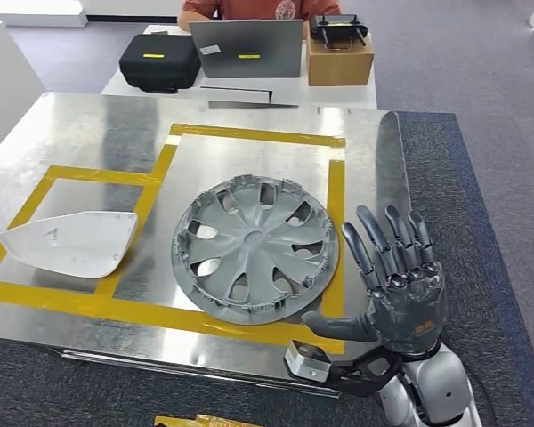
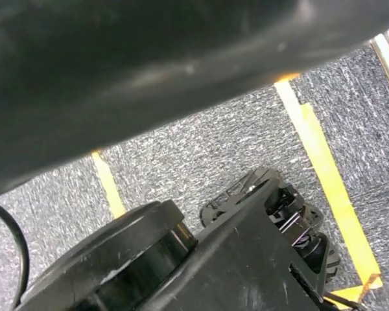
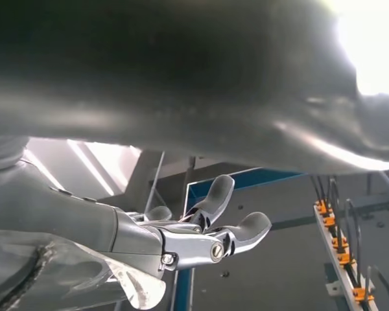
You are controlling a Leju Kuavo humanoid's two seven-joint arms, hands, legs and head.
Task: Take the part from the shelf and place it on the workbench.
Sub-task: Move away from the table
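**Wheel cover down on desk; right hand free**

Grey wheel cover (image 1: 254, 247) lies flat on the metal desk (image 1: 83, 124), inside the yellow tape frame (image 1: 336, 209). White mirror shell (image 1: 66, 242) sits in the neighbouring frame, apart from it. Right hand (image 1: 399, 289) hovers just beside the cover's near edge, fingers (image 1: 375, 236) spread and straight, holding nothing. Left hand's finger state: cannot tell. Judgement: placing looks done, release stage. Next move calls for drawing the right arm clear without nudging the cover. A person sits behind a laptop (image 1: 246, 48) beyond.

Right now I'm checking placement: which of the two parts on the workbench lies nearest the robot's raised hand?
The grey wheel cover, round and slotted, lies beside the right hand; the white mirror shell lies far left.
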